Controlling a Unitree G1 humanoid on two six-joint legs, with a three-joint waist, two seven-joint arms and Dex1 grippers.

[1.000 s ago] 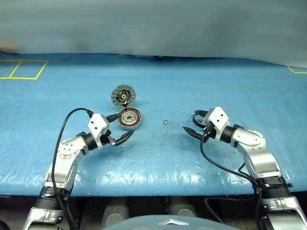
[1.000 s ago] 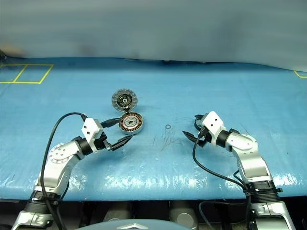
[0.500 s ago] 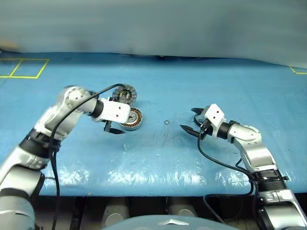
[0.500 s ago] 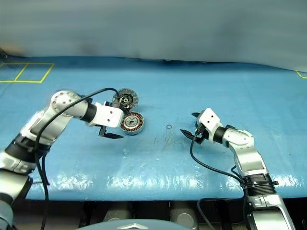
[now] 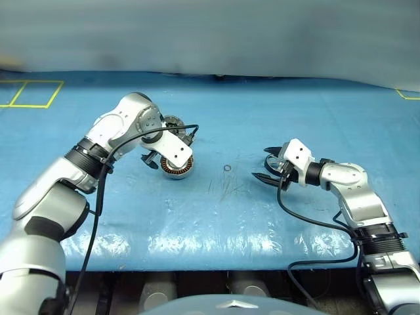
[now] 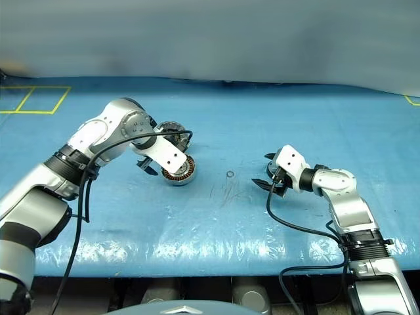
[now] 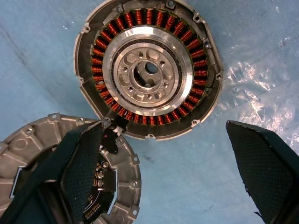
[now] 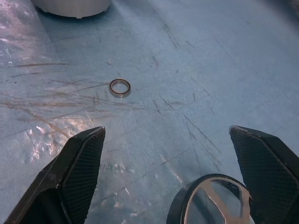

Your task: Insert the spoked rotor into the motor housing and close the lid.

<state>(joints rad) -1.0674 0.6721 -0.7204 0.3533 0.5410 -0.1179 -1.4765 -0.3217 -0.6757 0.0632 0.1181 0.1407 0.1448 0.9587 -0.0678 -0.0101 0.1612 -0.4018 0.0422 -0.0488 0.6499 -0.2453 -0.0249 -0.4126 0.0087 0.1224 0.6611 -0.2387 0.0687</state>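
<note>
With the housing [image 7: 148, 69] lying uncovered on the surface [image 5: 216, 216] beside its lid [image 7: 28, 149], the right hand [image 8: 168, 177], spread, hovers over the rotor [image 8: 212, 201], so closing on it comes next, while the left hand [image 7: 173, 177] hangs spread above the housing.

One shallow round silver-grey motor housing [image 7: 148, 70] with its ring of copper-orange windings is lying on the blue-covered bench [image 5: 262, 216]. One round grey ribbed lid [image 7: 124, 163] is lying beside the housing. One small dark-rimmed spoked rotor [image 8: 215, 205] is resting between the right arm's fingers. One tiny metal ring [image 8: 120, 87] is lying loose on the blue sheet. Two robot arms are reaching over the bench, each showing two black fingers [image 7: 86, 163], four in all.
</note>
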